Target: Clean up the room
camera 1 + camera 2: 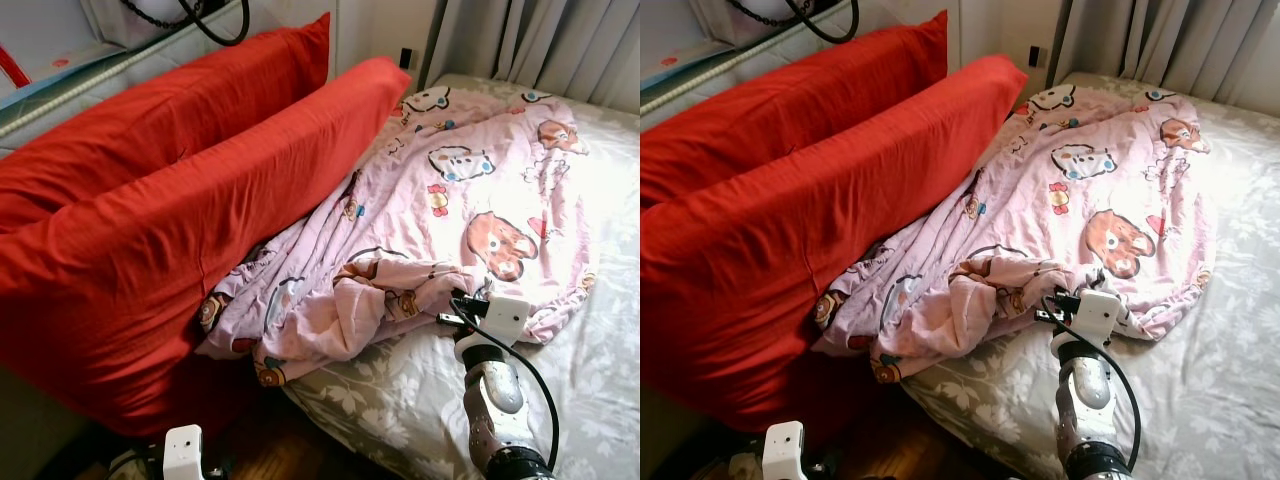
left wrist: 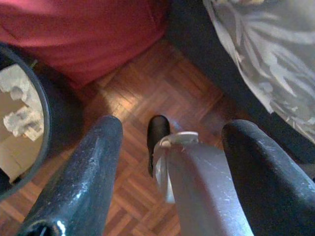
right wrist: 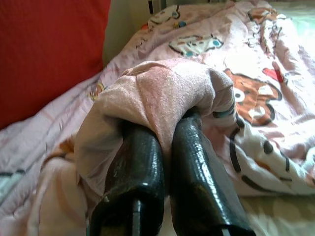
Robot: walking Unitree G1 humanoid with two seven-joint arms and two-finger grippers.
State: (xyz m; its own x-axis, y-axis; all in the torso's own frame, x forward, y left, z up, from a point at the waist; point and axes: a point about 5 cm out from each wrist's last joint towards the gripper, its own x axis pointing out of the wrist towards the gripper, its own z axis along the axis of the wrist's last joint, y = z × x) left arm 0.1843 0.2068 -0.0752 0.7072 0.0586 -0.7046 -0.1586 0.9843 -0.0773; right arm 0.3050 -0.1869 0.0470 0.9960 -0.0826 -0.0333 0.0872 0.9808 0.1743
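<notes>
A pink cartoon-print blanket [image 1: 450,200] lies crumpled across the bed, bunched toward its near corner. My right gripper [image 3: 167,128] is shut on a fold of the blanket [image 3: 167,88], which drapes over both black fingers. In the eye views its white wrist [image 1: 505,315] sits at the blanket's near edge. Two big red pillows [image 1: 200,220] lean on their sides along the bed's left. My left gripper [image 2: 172,128] hangs open low over the wooden floor [image 2: 147,83], holding nothing.
The grey floral sheet [image 1: 400,400] covers the mattress and hangs over its near corner. Grey curtains [image 1: 540,40] stand behind the bed. A round black bin [image 2: 29,123] with crumpled paper stands on the floor beside the left gripper.
</notes>
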